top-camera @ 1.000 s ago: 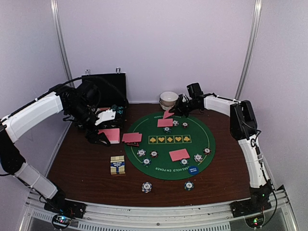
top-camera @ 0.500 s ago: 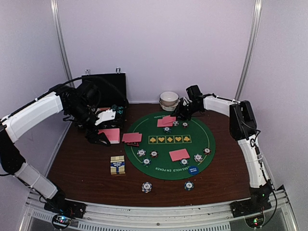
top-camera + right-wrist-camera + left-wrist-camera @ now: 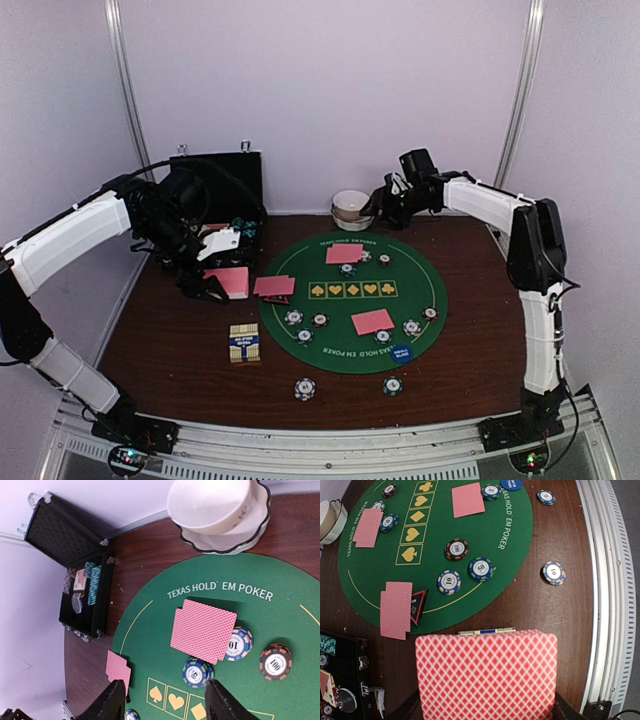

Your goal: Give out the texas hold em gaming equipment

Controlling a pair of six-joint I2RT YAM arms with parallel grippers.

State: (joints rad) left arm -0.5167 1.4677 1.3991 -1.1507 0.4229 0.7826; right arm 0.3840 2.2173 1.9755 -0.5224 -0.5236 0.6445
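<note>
- At the left edge of the surface (image 3: 170, 340), left tool (image 3: 207, 285) clamped tight on stack of pink-backed cards (image 3: 486, 675), over bare wood beside green mat (image 3: 515, 525).
- Right tool (image 3: 165, 690) fingers spread, empty, hovers near white bowls (image 3: 215, 510).
- Dealt card pair (image 3: 202, 630) flat on mat's far side, under right tool, edge over 10 chip (image 3: 239, 642).

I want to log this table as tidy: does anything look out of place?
Two poker chips lie on the bare wood table, off the green poker mat at its near edge, while the other laid-out chips sit on the felt. Nothing looks spilled or damaged.
</note>
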